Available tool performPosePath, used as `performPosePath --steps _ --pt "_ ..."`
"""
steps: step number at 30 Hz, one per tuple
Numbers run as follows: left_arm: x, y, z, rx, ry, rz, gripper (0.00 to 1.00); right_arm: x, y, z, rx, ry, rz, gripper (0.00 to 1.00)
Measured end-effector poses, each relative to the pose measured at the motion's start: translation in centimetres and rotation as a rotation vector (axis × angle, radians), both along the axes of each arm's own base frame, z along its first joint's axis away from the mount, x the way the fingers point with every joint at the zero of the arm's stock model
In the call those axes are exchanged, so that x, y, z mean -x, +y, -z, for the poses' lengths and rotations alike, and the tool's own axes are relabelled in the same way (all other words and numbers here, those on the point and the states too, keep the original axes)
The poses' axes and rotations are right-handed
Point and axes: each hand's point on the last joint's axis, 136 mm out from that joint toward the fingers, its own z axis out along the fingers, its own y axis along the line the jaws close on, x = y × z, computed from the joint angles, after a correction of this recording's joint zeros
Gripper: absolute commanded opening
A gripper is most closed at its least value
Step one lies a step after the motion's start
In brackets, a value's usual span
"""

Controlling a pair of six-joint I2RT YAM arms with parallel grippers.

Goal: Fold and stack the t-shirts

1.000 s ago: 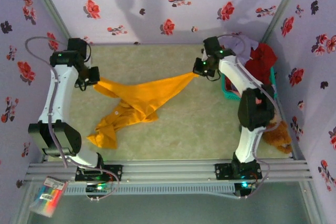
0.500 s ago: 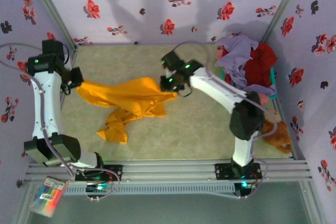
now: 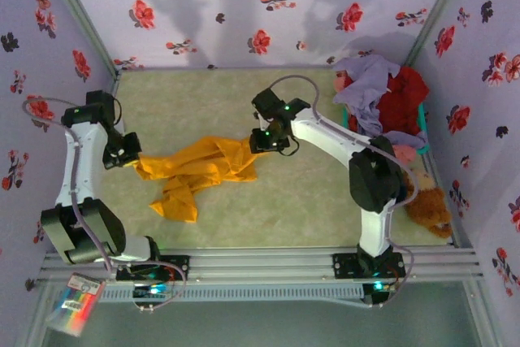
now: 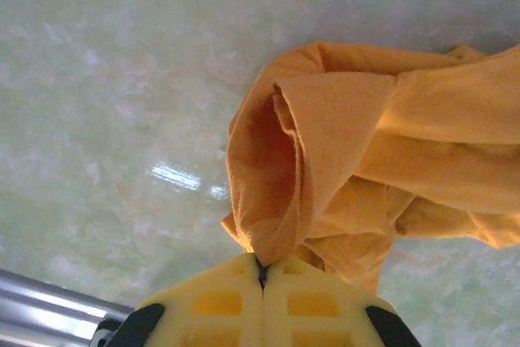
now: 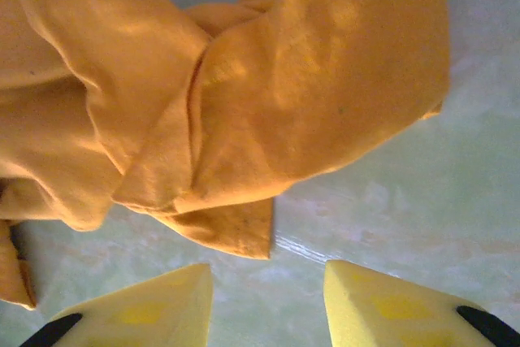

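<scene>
The large orange-yellow t-shirt (image 3: 199, 170) lies crumpled on the pale table. My left gripper (image 3: 134, 159) is shut on its left edge; in the left wrist view a bunch of orange cloth (image 4: 325, 160) is pinched between the closed yellow fingers (image 4: 262, 270). My right gripper (image 3: 264, 145) hovers at the shirt's right end, open, with nothing between its fingers (image 5: 268, 282); a corner of the cloth (image 5: 236, 233) lies just ahead of them. A lavender t-shirt (image 3: 367, 87) and a red t-shirt (image 3: 402, 103) are heaped at the back right.
A teal basket (image 3: 422, 123) holds the heaped shirts at the right wall. A brown teddy bear (image 3: 428, 209) sits at the right front. Flowered walls close in three sides. A metal rail (image 3: 260, 262) runs along the near edge.
The right gripper carried the shirt's right end leftward to the middle, opened and released it. The left gripper, still shut on the cloth, came back in and lower. The shirt went from stretched to bunched.
</scene>
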Motion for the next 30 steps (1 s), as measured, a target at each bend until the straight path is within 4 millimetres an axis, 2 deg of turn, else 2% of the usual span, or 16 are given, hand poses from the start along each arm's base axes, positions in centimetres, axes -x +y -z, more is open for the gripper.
performPosePath --steps 3,6,13,19,21,23,26,30 --pt "-0.5 0.1 0.2 0.0 -0.007 -0.001 0.0 1.3 0.2 1.1 0.023 0.015 -0.035 0.43" --pt "-0.8 0.1 0.4 0.003 -0.007 0.0 0.0 1.7 1.0 1.1 0.021 0.008 -0.063 0.37" --pt "-1.0 -0.1 0.7 0.014 -0.011 0.002 0.0 1.4 3.8 0.5 -0.095 -0.005 -0.064 0.36" --pt "-0.9 -0.3 0.9 0.025 -0.007 0.004 0.0 1.1 5.9 2.4 -0.173 0.041 -0.056 0.38" --pt "-0.9 -0.3 0.9 0.026 -0.007 0.004 0.0 1.0 6.4 3.5 -0.184 0.062 -0.055 0.42" --pt "-0.9 -0.3 0.9 0.026 -0.007 0.004 0.0 1.0 6.6 4.4 -0.189 0.086 -0.044 0.54" --pt "-0.9 -0.3 0.9 0.026 -0.007 0.004 0.0 0.7 6.6 5.0 -0.199 0.101 -0.034 0.59" --pt "-0.9 -0.4 0.9 0.03 -0.007 0.005 0.0 0.0 6.7 5.0 -0.254 0.111 -0.015 0.61"
